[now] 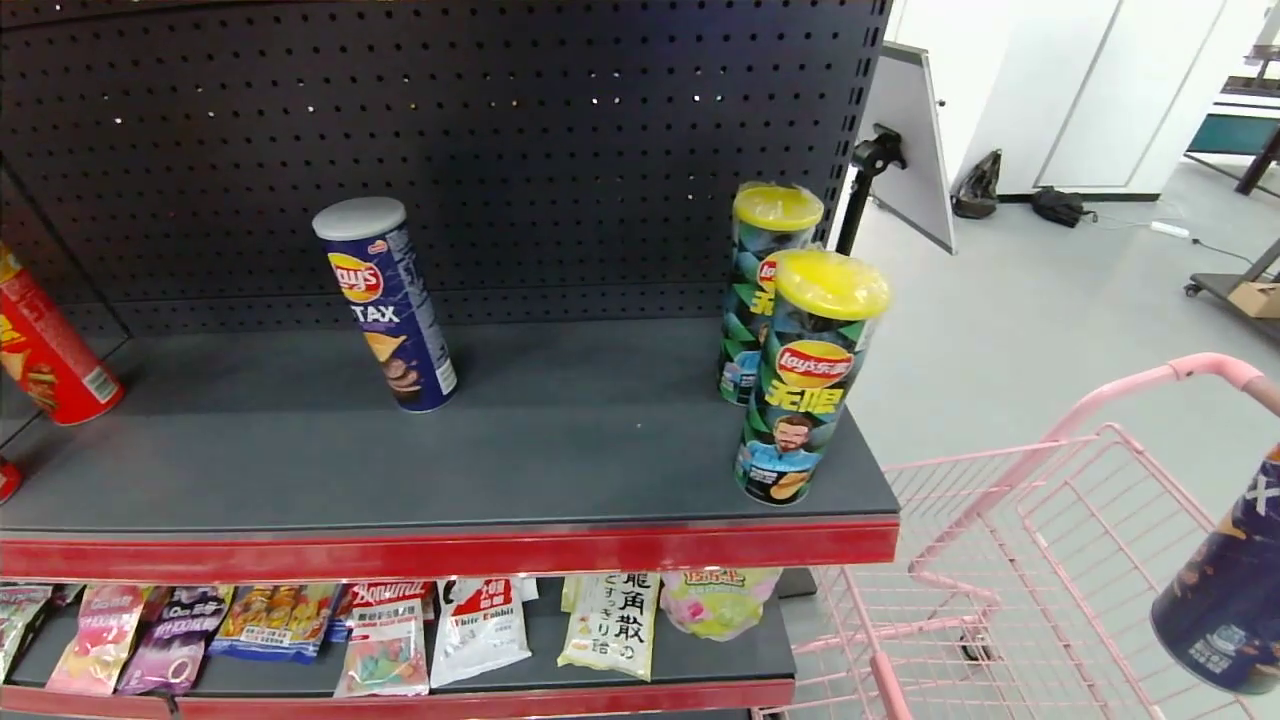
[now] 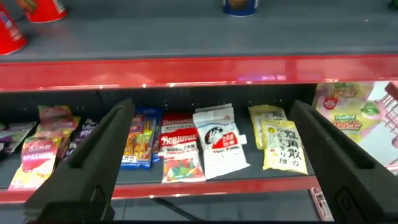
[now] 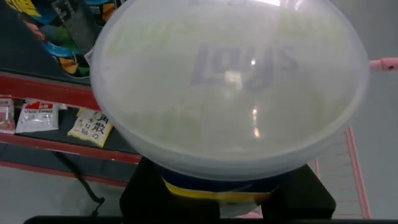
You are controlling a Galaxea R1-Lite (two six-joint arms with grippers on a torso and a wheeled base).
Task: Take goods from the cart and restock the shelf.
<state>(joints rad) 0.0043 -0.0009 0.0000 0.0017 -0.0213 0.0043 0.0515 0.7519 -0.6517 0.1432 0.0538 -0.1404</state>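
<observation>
The navy-blue cylindrical cardboard crisp can (image 1: 1225, 590) hangs above the pink wire cart (image 1: 1060, 470), at about 4 o'clock in the head view. The right gripper (image 3: 227, 199) is clamped round its body just below the translucent plastic lid (image 3: 230, 81), which the right wrist view looks straight down on. The can's long axis is near upright, its top leaning toward 1 o'clock. The coming move, as I judge it, turns on one relation — the bare stretch of the dark grey upper shelf board with a red front lip (image 1: 600, 440) lies toward 10 o'clock from the held can and well apart from it. That stretch sits between a matching navy-blue can with a grey lid (image 1: 385, 305), farther out toward 10 o'clock, and two green-and-black cans with yellow lids (image 1: 810, 380) at the board's right end. Those two stand nearest the carrying arm, so the path probably has to clear them. The right arm is the nearer one; the left gripper (image 2: 214, 171) has its fingers spread wide with nothing between them, facing the flat snack bags (image 2: 214, 146) on the lower shelf. The held can looks rigid, smooth and glossy — dark, with paler print near its base.
</observation>
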